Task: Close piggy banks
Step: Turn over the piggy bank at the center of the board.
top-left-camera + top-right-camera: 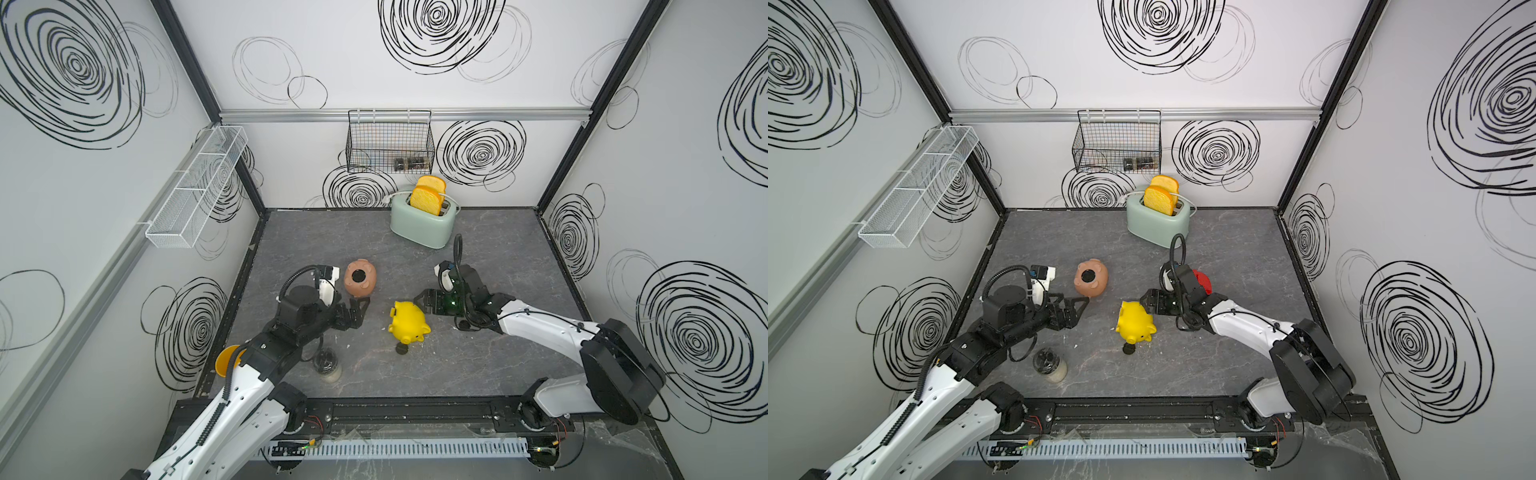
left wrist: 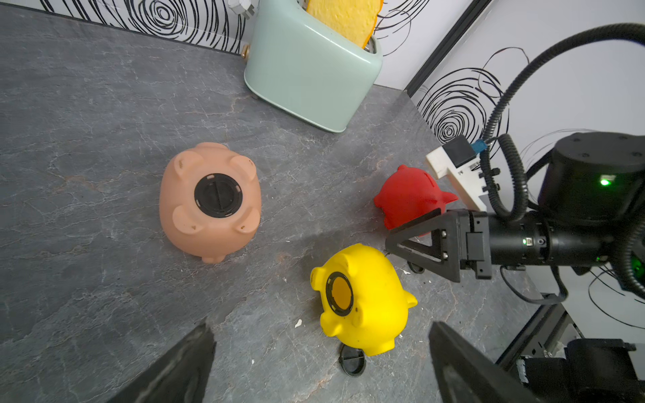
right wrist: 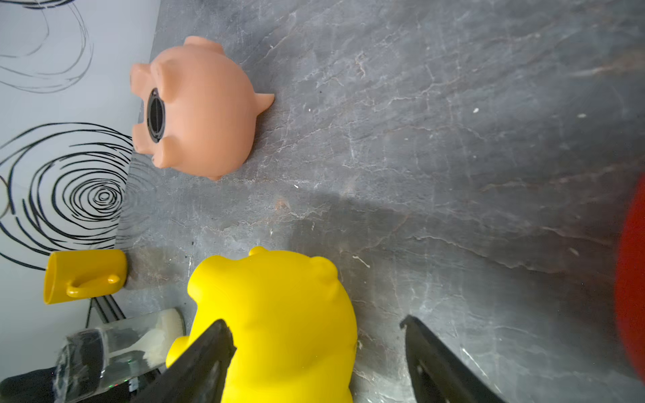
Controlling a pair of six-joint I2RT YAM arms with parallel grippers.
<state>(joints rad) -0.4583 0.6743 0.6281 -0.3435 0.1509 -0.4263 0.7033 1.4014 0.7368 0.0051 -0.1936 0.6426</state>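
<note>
The pale pink piggy bank (image 1: 360,277) (image 2: 209,200) (image 3: 199,108) lies belly up with a black cap in its hole. In both top views the yellow piggy bank (image 1: 409,323) (image 1: 1136,322) lies on its side. Its belly hole (image 2: 340,293) is uncovered, and a loose black cap (image 1: 402,349) (image 2: 352,361) rests on the table against it. The red piggy bank (image 1: 1202,281) (image 2: 408,195) sits behind my right wrist. My left gripper (image 1: 360,311) (image 2: 319,328) is open just below the pink pig, holding nothing. My right gripper (image 1: 419,305) (image 3: 314,322) is open just to the right of the yellow pig.
A mint-green toaster (image 1: 424,224) with toast stands at the back. A yellow mug (image 1: 226,359) (image 3: 83,275) and a glass jar (image 1: 328,365) sit by my left arm. A black wire basket (image 1: 390,141) and a white mesh shelf (image 1: 195,187) hang on the walls.
</note>
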